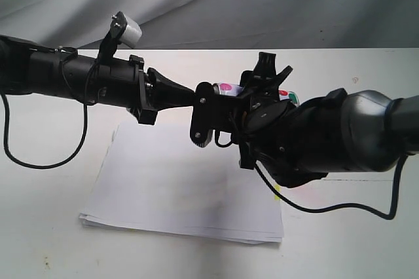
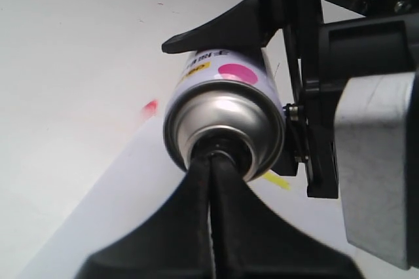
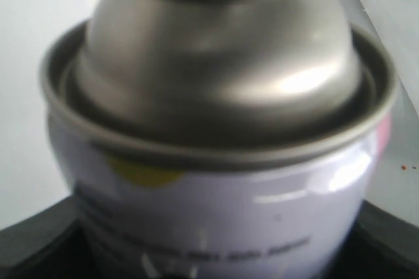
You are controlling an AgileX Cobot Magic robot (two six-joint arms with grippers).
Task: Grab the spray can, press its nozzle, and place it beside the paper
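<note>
The spray can (image 1: 228, 88) lies level in the air above the paper (image 1: 177, 187). My right gripper (image 1: 239, 99) is shut on its white labelled body (image 3: 222, 181), with a finger (image 2: 222, 30) on either side. Its silver domed rim (image 2: 222, 112) faces my left gripper (image 2: 213, 158), which is shut, fingertips pressed together and touching the can's black centre. Those tips hide the nozzle itself. The left gripper (image 1: 195, 95) reaches in from the left. The paper's yellow tab (image 1: 277, 194) peeks out under the right arm.
A white table (image 1: 353, 240) carries the paper stack near its middle. A small red mark (image 2: 149, 109) shows on the tabletop beside the paper. Grey cloth (image 1: 209, 4) hangs behind. Black cables (image 1: 39, 161) droop from both arms over the table.
</note>
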